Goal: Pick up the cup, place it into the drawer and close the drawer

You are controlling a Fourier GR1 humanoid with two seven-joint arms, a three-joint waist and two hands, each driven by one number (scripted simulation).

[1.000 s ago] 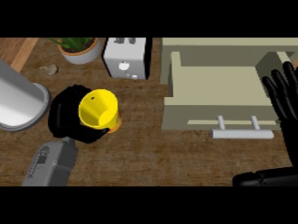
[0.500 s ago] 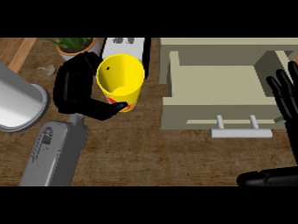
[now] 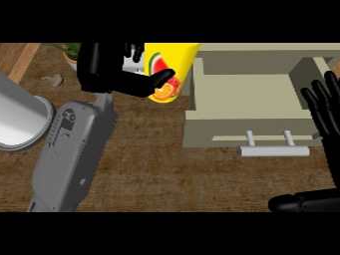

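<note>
- Above the wooden desk (image 3: 165,164), the left hand (image 3: 117,72) has its fingers curled round the yellow cup (image 3: 169,69), lifted just left of the open drawer (image 3: 254,107).
- Picking looks done; placing and closing remain.
- Right hand (image 3: 334,114) rests open at the right edge.

brown wooden counter (image 3: 172,169), potted plant (image 3: 68,49) at back

Items showing on the brown wooden worktop (image 3: 165,164): one yellow fruit-printed cup (image 3: 169,69); one beige open drawer (image 3: 257,99) carrying one pale bar handle (image 3: 274,151); one large grey cylinder (image 3: 10,117); one green potted plant (image 3: 69,50), partly hidden; two black hands, left (image 3: 113,69) and right (image 3: 334,112).
</note>
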